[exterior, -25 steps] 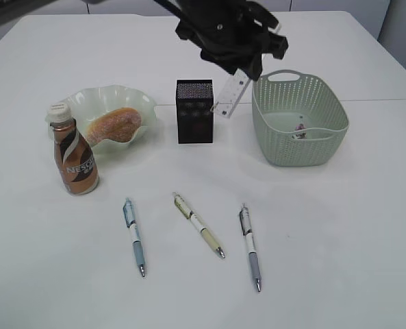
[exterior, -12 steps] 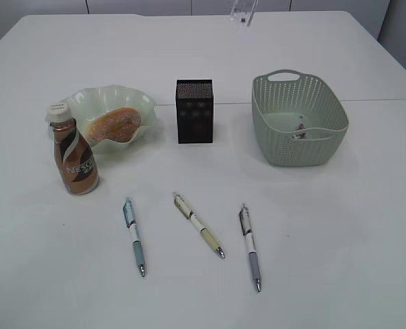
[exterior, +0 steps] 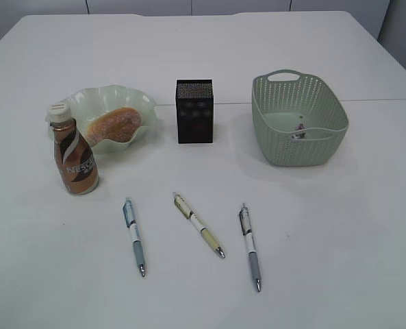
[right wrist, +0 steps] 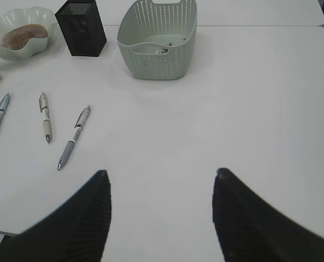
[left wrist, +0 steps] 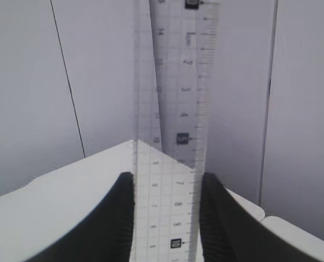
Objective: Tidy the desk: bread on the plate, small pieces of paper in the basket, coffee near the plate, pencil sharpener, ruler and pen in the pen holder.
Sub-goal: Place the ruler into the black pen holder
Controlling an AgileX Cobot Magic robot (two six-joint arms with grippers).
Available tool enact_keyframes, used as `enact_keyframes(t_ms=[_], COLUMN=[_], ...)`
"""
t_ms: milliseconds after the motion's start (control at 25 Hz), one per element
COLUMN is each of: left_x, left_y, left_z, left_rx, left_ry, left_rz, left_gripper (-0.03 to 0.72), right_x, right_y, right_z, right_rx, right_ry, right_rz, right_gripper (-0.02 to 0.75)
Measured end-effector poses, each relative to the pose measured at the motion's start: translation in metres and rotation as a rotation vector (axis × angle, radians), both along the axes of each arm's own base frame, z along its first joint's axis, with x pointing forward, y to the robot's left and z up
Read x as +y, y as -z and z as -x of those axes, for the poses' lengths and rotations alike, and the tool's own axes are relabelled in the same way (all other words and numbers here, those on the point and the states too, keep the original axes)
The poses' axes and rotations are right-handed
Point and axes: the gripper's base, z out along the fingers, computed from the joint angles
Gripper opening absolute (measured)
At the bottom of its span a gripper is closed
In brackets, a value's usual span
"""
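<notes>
My left gripper (left wrist: 166,183) is shut on the clear whitish ruler (left wrist: 175,109), raised out of the exterior view and facing a wall. My right gripper (right wrist: 160,177) is open and empty above the desk (exterior: 339,226). The bread (exterior: 113,125) lies in the pale green plate (exterior: 144,103), with the coffee bottle (exterior: 72,159) just in front of it on the left. The black mesh pen holder (exterior: 194,112) stands in the middle. The grey-green basket (exterior: 326,147) at the right holds a paper wad (exterior: 300,130). Three pens (exterior: 135,236) (exterior: 198,224) (exterior: 250,245) lie on the desk in front. No pencil sharpener shows.
The right wrist view shows the basket (right wrist: 151,60), the pen holder (right wrist: 81,27), the plate with bread (right wrist: 0,50) and the three pens (right wrist: 74,136) from the front right. A table seam runs behind the holder. Wall panels fill the left wrist view.
My left arm with the ruler rose from beside the pen holder up out of the exterior view. Nothing on the desk has moved.
</notes>
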Motion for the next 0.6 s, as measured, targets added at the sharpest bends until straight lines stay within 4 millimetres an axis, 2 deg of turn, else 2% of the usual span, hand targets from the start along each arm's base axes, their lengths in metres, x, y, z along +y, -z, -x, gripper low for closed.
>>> enact_keyframes(t_ms=[160,400,600], left_x=[-0.001,-0.01,-0.009], left_y=[0.02,0.062,0.096], left_z=[-0.017,-0.036,-0.052], left_rx=[-0.017,-0.007,0.031], left_ry=[0.0,0.005,-0.013], left_rz=[0.045,0.053,0.028], left_gripper=[0.232,0.232,0.232], right_x=[0.0,0.0,0.0], right_y=[0.0,0.0,0.0], right_z=[0.0,0.0,0.0], right_rx=[0.0,-0.001,-0.001], right_ry=[0.0,0.001,0.002], right_rz=[0.0,0.001,0.002], right_gripper=[0.464,0.464,0.464])
